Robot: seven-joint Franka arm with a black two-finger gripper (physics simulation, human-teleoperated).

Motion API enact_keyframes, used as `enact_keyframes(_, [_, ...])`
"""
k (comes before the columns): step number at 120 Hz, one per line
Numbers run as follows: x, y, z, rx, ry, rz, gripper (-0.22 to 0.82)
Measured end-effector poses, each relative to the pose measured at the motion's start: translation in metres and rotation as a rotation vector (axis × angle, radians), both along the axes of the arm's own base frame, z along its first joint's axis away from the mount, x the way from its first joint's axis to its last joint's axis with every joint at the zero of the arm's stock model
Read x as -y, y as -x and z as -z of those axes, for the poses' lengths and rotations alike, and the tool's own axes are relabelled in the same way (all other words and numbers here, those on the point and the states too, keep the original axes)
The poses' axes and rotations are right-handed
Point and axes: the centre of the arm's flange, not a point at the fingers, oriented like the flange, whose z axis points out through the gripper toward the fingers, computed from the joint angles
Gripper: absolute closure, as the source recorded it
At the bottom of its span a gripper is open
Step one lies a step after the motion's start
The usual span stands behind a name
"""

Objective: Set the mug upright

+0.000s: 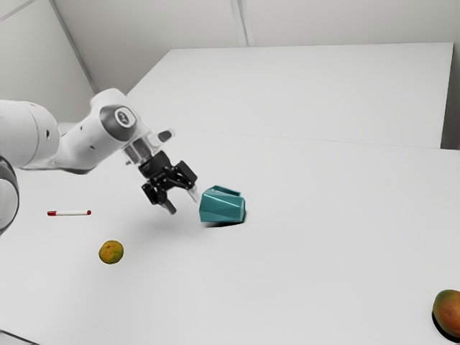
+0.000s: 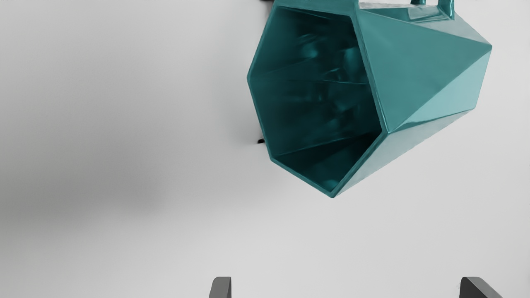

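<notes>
While fingers (image 1: 169,207) stand apart, mug (image 1: 221,208) lies just beyond.

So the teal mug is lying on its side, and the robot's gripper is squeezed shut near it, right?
Not quite: the gripper is open, its fingers wide apart in the wrist view. The teal mug is lying on its side, with the gripper near it.

from here it looks like some sort of lab or test room: a white jointed robot arm (image 1: 70,144) reaching over a broad white surface (image 1: 309,280), plain pale walls (image 1: 122,29) rising around it.
</notes>
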Motion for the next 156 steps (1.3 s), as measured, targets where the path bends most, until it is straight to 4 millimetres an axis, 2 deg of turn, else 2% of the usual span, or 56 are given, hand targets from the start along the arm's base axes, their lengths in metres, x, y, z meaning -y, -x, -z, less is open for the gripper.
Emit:
enact_keyframes(6, [0.001, -0.002, 0.009, -0.004, 0.024, -0.009, 0.0])
enact_keyframes(25, [0.005, -0.02, 0.019, 0.022, 0.068, -0.017, 0.0])
enact_keyframes(40, [0.008, -0.026, 0.028, 0.033, 0.108, -0.029, 0.0])
enact_keyframes(96, [0.005, -0.034, 0.036, 0.105, 0.259, -0.098, 0.0])
enact_keyframes(106, [0.006, -0.033, 0.037, 0.112, 0.271, -0.1, 0.11])
enact_keyframes(122, [0.007, -0.033, 0.038, 0.118, 0.289, -0.107, 0.4])
enact_keyframes(133, [0.008, -0.032, 0.041, 0.12, 0.3, -0.112, 0.55])
enact_keyframes(143, [0.009, -0.032, 0.041, 0.122, 0.305, -0.111, 0.63])
enact_keyframes(156, [0.012, -0.032, 0.042, 0.124, 0.307, -0.108, 0.69])
